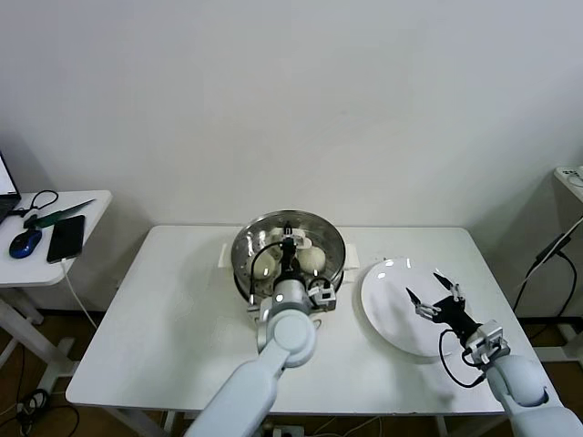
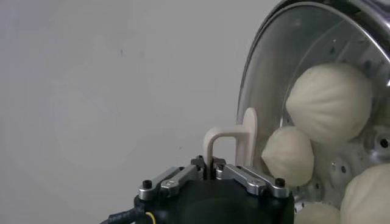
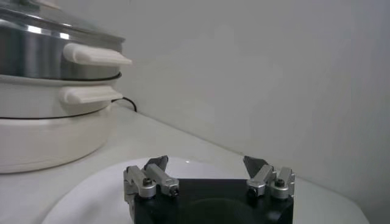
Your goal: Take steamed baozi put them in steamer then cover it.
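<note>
Pinching the white handle of the glass cover, the left gripper has its jaws drawn tight on that thin loop, and the lid sits over the steamer on the white table. Letting go too early or off-centre is the risk: if the metal rim is not seated all round, the cover could slide or tip and knock a bun, and from these views I cannot tell whether it rests evenly. Through the glass, the steamed baozi lie on the perforated floor of the basket, four showing in the left wrist view, close together. Off to the robot's right, the right gripper hovers with jaws spread wide, holding nothing, over the bare white plate.
</note>
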`<state>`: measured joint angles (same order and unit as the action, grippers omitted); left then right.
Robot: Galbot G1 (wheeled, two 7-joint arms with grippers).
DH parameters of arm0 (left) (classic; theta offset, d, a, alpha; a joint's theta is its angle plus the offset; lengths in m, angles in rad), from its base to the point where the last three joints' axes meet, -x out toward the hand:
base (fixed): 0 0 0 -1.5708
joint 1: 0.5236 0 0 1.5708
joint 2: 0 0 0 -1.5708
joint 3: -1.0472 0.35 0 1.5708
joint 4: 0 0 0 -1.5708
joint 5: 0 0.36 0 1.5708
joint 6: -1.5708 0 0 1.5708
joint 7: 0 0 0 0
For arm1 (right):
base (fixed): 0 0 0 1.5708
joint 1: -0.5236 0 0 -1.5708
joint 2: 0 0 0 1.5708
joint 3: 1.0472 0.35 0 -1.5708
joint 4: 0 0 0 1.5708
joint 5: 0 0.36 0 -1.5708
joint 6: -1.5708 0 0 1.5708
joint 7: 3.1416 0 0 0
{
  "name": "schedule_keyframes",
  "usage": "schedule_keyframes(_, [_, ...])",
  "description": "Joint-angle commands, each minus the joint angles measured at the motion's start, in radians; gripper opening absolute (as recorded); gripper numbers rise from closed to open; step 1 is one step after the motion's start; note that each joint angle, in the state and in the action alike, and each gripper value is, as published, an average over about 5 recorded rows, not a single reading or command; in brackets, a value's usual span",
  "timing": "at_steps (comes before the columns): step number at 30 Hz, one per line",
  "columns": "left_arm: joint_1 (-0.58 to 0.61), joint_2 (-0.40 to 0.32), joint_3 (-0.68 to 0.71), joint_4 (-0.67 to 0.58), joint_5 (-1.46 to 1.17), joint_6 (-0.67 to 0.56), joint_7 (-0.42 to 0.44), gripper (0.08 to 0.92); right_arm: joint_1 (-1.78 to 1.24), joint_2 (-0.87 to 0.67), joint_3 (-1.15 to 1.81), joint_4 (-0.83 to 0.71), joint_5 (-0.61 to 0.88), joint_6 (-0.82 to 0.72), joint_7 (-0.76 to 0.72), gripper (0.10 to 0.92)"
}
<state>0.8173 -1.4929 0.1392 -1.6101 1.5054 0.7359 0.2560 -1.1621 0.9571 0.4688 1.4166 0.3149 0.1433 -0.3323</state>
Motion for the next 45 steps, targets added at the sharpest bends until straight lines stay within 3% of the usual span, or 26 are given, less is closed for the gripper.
schedule_keyframes(1, [0.001,0.002,-0.001,0.008,-0.012,0.043,-0.011,0.15,0.0,-0.001,0.001,0.001,-0.002,0.001,-0.003,0.823])
schedule_keyframes(12, [0.027,0.032,-0.009,-0.064,-0.03,0.003,0.033,0.174,0.001,-0.002,0.004,-0.001,-0.004,0.001,-0.007,0.823])
schedule_keyframes(30, [0.145,0.141,-0.033,-0.326,-0.136,0.015,0.029,0.68,-0.005,-0.001,0.013,0.009,-0.017,-0.017,-0.01,0.823])
schedule_keyframes(36, [0.238,0.181,-0.092,-0.406,-0.269,-0.033,-0.084,0.812,-0.017,0.0,0.023,0.034,-0.027,-0.052,0.009,0.823])
schedule_keyframes(45, [0.393,0.237,-0.316,-0.476,-0.713,-0.238,-0.348,0.823,-0.063,0.019,0.078,0.105,-0.006,-0.043,0.048,0.823])
